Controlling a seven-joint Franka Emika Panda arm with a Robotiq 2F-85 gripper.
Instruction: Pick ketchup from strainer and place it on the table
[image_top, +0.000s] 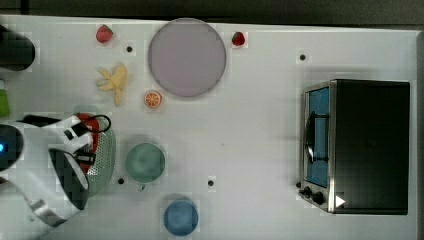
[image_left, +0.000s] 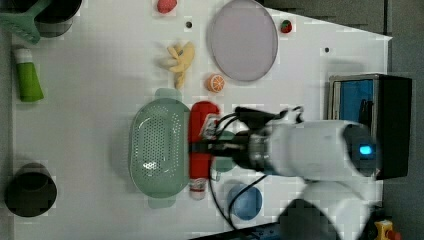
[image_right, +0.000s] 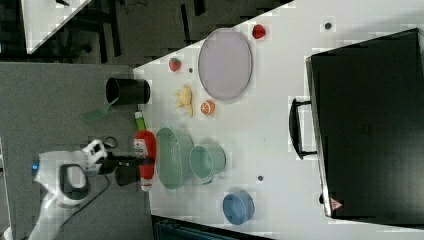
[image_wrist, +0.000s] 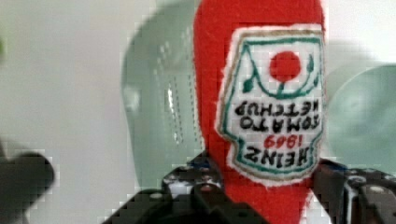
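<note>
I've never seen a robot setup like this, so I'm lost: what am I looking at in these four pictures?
A white robot arm works at a white table. Three cameras off the arm watch the scene from different sides; the fourth sits on the wrist. The arm's end effector is closed on a red ketchup bottle, whose label fills the wrist view. The pale green strainer now looks empty. Also on the table: a green cup, a blue cup, a lilac plate, a banana, an orange slice, two strawberries and a black toaster oven.

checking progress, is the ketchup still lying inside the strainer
No, in the left view the ketchup is held in the gripper beside the strainer, whose perforated bottom lies bare.
</note>
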